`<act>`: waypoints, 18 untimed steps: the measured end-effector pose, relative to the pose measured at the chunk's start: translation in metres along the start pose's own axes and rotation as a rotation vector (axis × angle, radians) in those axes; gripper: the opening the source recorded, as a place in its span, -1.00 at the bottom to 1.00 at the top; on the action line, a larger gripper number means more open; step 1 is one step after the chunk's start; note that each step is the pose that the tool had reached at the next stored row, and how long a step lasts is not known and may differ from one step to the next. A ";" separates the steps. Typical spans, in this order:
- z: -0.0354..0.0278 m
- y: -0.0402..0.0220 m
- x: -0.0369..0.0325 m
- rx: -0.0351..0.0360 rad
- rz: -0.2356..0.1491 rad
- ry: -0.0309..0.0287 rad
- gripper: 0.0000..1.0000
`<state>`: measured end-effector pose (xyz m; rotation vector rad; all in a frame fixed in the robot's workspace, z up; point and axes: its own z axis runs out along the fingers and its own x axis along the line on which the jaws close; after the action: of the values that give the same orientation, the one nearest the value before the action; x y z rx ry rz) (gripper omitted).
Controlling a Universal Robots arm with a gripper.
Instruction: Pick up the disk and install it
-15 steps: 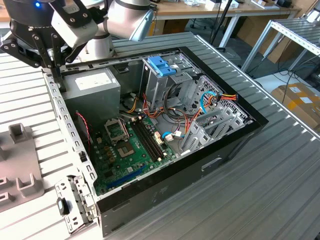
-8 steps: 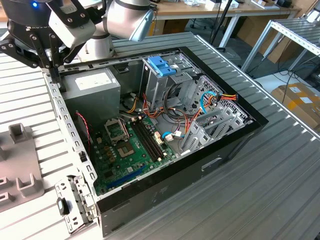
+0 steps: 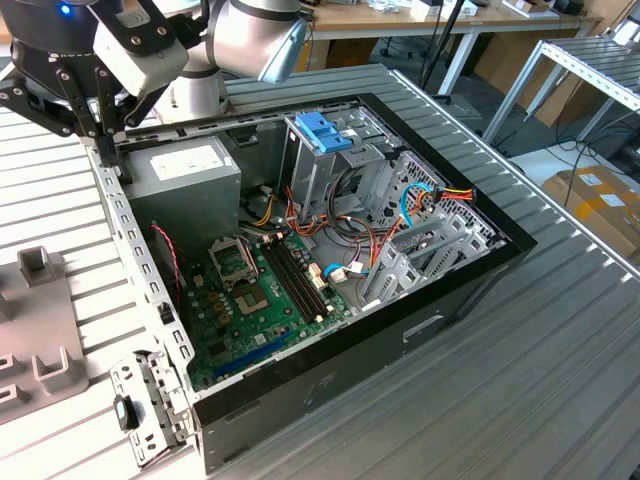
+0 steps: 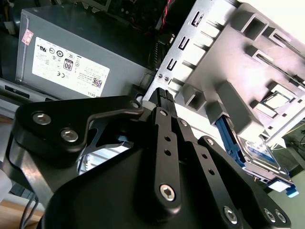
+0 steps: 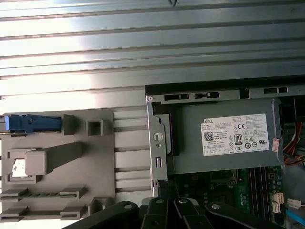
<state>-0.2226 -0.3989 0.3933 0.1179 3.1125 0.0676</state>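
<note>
Beside the open black computer case (image 3: 330, 375), on the ribbed metal bench (image 3: 560, 380), the dark rectangular disk in its bright blue plastic carrier (image 4: 259, 152) sits slotted in a grey plastic holder (image 5: 95, 157). Our fingers (image 4: 164, 102) are clenched on nothing, well apart from it. We judge it stiff, dense and shock-sensitive, best pinched across the carrier's edges.

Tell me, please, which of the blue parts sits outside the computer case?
The disk in its blue carrier, resting in the grey fixture beside the case. The light-blue bracket instead tops the metal cage inside that case.
</note>
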 end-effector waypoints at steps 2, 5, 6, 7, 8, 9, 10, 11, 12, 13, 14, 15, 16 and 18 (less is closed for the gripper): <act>0.0000 0.0000 0.0005 0.0000 0.000 0.0000 -0.79; -0.0001 -0.0001 0.0013 0.0001 0.000 0.0000 -0.79; 0.0000 -0.0001 0.0017 0.0000 0.000 0.0000 -0.79; 0.0000 -0.0002 0.0020 -0.0001 0.000 -0.0001 -0.79; -0.0001 -0.0002 0.0023 0.0000 0.000 0.0000 -0.79; -0.0001 -0.0002 0.0026 0.0000 0.000 0.0000 -0.79; -0.0001 -0.0002 0.0029 0.0000 0.000 0.0000 -0.79; -0.0001 -0.0002 0.0031 0.0000 0.000 0.0000 -0.79; -0.0001 -0.0003 0.0035 0.0000 0.000 0.0000 -0.79; -0.0001 -0.0003 0.0038 0.0000 0.000 0.0000 -0.79; -0.0001 -0.0003 0.0041 -0.0001 0.000 -0.0001 -0.79; -0.0001 -0.0003 0.0046 0.0000 0.000 0.0000 -0.79; -0.0002 -0.0004 0.0052 0.0001 0.000 0.0000 -0.79; -0.0002 -0.0005 0.0061 0.0000 0.000 0.0000 -0.79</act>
<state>-0.2287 -0.3989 0.3933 0.1179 3.1125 0.0677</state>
